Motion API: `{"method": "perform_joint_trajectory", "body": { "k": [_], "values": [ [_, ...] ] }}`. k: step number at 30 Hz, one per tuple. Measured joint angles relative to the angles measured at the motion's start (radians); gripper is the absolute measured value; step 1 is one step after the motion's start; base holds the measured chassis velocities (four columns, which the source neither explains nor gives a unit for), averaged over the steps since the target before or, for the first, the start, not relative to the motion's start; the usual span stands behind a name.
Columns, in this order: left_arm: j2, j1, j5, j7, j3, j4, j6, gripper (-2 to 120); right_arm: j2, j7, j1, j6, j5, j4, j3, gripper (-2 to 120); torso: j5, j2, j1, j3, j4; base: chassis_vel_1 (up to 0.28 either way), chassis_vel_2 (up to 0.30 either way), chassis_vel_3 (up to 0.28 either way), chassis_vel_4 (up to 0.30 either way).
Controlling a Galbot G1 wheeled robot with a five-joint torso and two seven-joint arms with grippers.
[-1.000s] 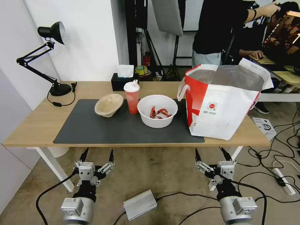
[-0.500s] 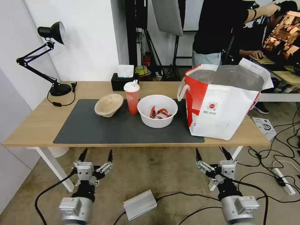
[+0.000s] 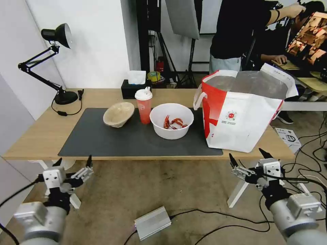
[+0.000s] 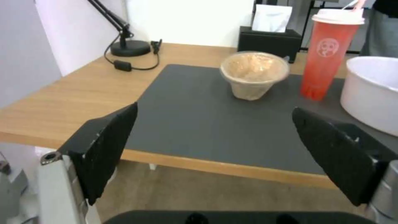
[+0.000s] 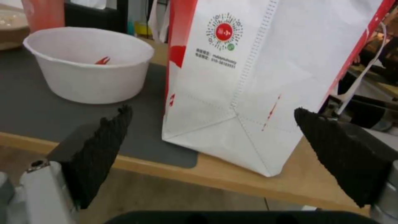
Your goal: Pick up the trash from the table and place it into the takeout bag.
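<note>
— Trash is all on the table (image 3: pixel 41 136), none bagged: the beige paper-pulp bowl (image 3: pixel 118 114), the red drink cup (image 3: pixel 143 105) and the white plastic bowl (image 3: pixel 171 120) with crayfish shells stand in a row on the dark mat (image 3: pixel 102 139), and the takeout bag (image 3: pixel 243 112) stands open just beside the white bowl.

— What changed in the last second?

— Both arms swung outward. The left tool (image 3: pixel 72 165) now sits in front of the mat's left front corner, the right tool (image 3: pixel 248 161) in front of the bag's front corner. Each has its jaws spread wide and holds nothing. I judge they are only getting into position; no pick has begun.

— Anything unclear?

— The bag's inside is mostly hidden by its walls, so its contents cannot be told. The left wrist view cuts off the white bowl.
</note>
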Motion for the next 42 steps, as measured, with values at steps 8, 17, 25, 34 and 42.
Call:
{"method": "perform_joint_trajectory", "body": {
  "k": [8, 17, 25, 34, 42],
  "values": [
    [0.005, -0.003, -0.017, 0.0, -0.003, 0.004, -0.013, 100, 0.01, -0.002, 0.0, 0.006, 0.0, -0.001, -0.007, 100, 0.0001, 0.0, 0.0, 0.0, 0.0, 0.0, 0.0, 0.0, 0.0],
    [0.002, -0.003, -0.013, 0.003, -0.001, 0.012, -0.038, 100, 0.017, -0.008, 0.001, 0.011, -0.003, -0.004, -0.016, 100, 0.0001, 0.0, 0.0, 0.0, 0.0, 0.0, 0.0, 0.0, 0.0],
    [-0.001, -0.008, -0.011, 0.007, 0.005, 0.019, -0.051, 100, 0.022, -0.024, 0.002, 0.039, 0.003, -0.005, -0.029, 100, 0.0001, 0.0, 0.0, 0.0, 0.0, 0.0, 0.0, 0.0, 0.0],
    [-0.005, -0.009, -0.013, 0.016, 0.015, 0.021, -0.063, 100, 0.013, -0.069, 0.018, 0.104, 0.06, -0.005, -0.039, 100, 0.0001, 0.0, 0.0, 0.0, 0.0, 0.0, 0.0, 0.0, 0.0],
    [-0.006, -0.009, -0.013, 0.018, 0.021, 0.021, -0.063, 100, -0.015, -0.105, 0.031, 0.152, 0.128, -0.006, -0.042, 100, 0.0001, 0.0, 0.0, 0.0, 0.0, 0.0, 0.0, 0.0, 0.0]
  ]
}}
